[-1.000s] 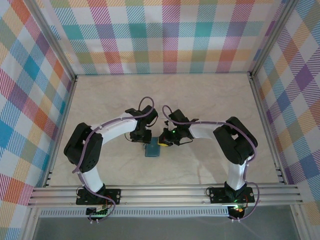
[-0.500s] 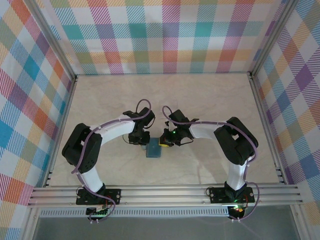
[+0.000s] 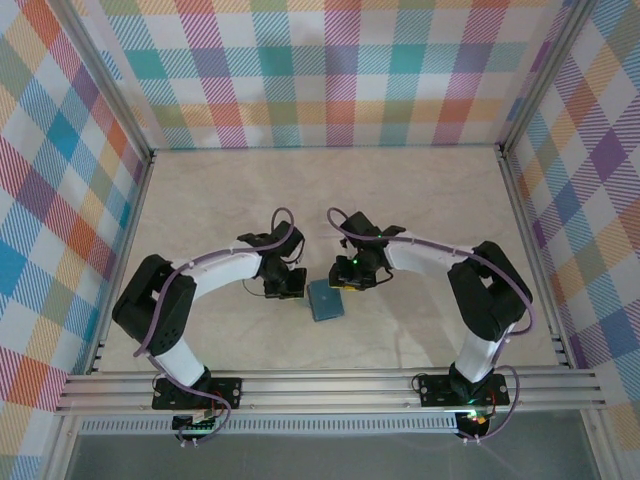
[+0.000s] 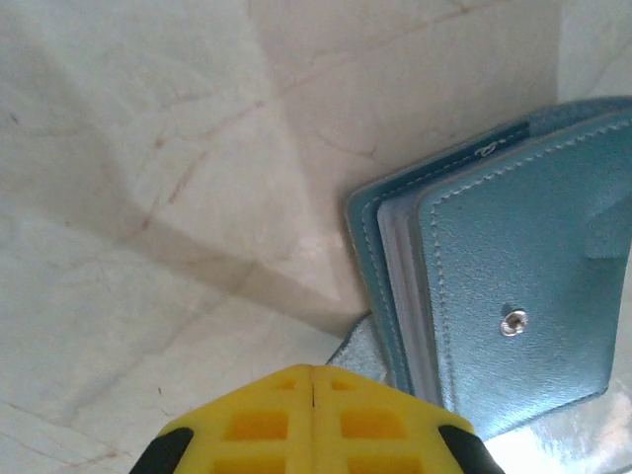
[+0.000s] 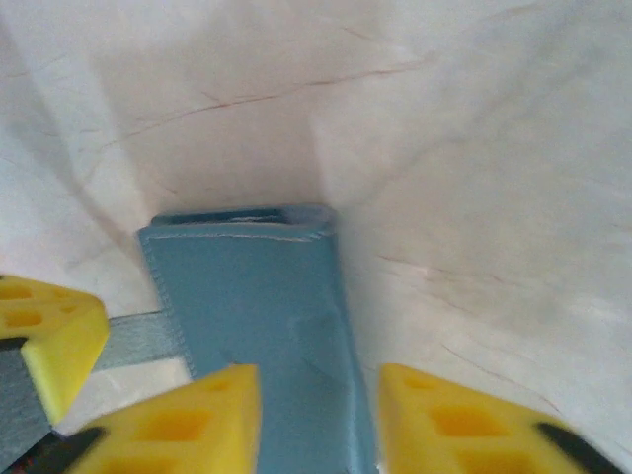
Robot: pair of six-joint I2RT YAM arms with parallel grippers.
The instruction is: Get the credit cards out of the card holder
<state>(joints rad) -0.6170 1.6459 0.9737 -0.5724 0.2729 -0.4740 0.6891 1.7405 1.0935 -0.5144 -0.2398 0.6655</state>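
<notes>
The left pincer [image 4: 312,383] is being held clenched, with its two yellow fingertips pressed flat together. A thin shiny blue strip [image 4: 348,353] from the card holder [image 4: 494,286] is being seen running right up under these fingertips. Whether it is being pinched cannot be told. The card holder is being seen just right of this pincer, lying folded on the counter [image 4: 148,148]. A small round silver stud [image 4: 513,322] is being shown on its top cover. The pale edges of the credit cards [image 4: 395,281] are being held packed between the two teal covers.

The right pincer [image 5: 318,395] is being held released, with its yellow fingers spread apart. The card holder's right edge is being straddled by them, one finger on each side. A thin gap is being left beside one of them.

From above, the card holder is being seen near the middle of the counter. It is being flanked by the two pincers and is lying a little nearer than both. The counter is being closed in by bright checked walls [image 3: 330,70] on the left, right and far sides.
</notes>
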